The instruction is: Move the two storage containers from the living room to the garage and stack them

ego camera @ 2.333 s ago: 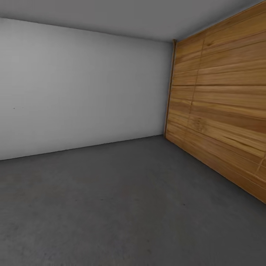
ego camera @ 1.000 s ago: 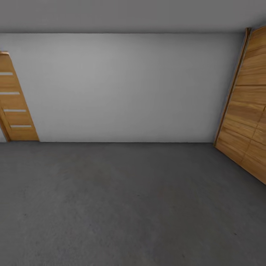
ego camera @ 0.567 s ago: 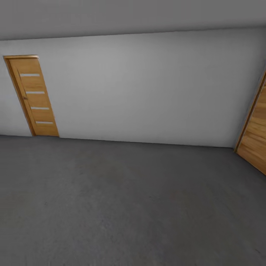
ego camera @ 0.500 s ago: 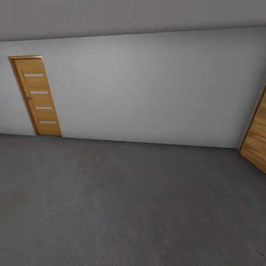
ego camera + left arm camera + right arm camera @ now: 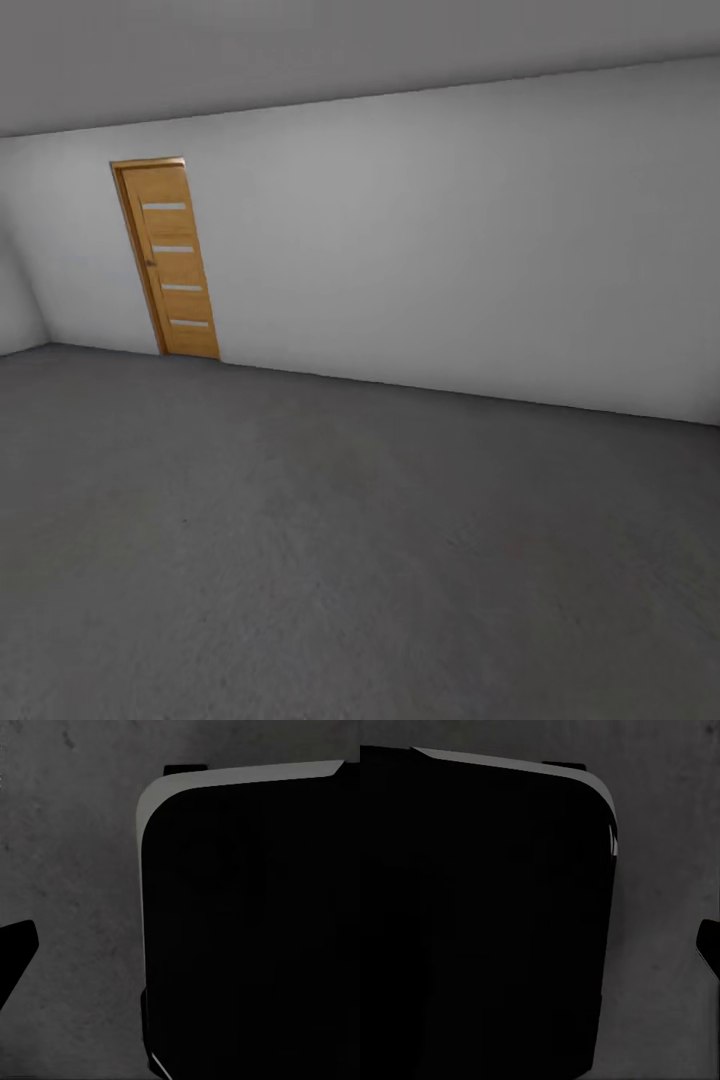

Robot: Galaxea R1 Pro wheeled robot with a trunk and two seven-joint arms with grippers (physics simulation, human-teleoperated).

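Head view: the garage's floor [image 5: 330,560] lay dark grey below a pale wall [image 5: 450,250] with a wooden door [image 5: 168,260].
Left wrist view: a black robot body [image 5: 247,930] stood over concrete; gripper opening could not be told.
Right wrist view: the same black body [image 5: 480,915]; gripper opening could not be told.

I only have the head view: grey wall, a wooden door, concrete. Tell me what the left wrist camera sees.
Observer: Mottled concrete floor beside a big black rounded body with a pale edge.
Operator: Now report the right wrist.
Observer: Much the same: a pale-edged black body over concrete.
Operator: Give me the pincers' state.
Observer: Cannot tell; a dark wedge sits at the left wrist view's border, too little to judge.
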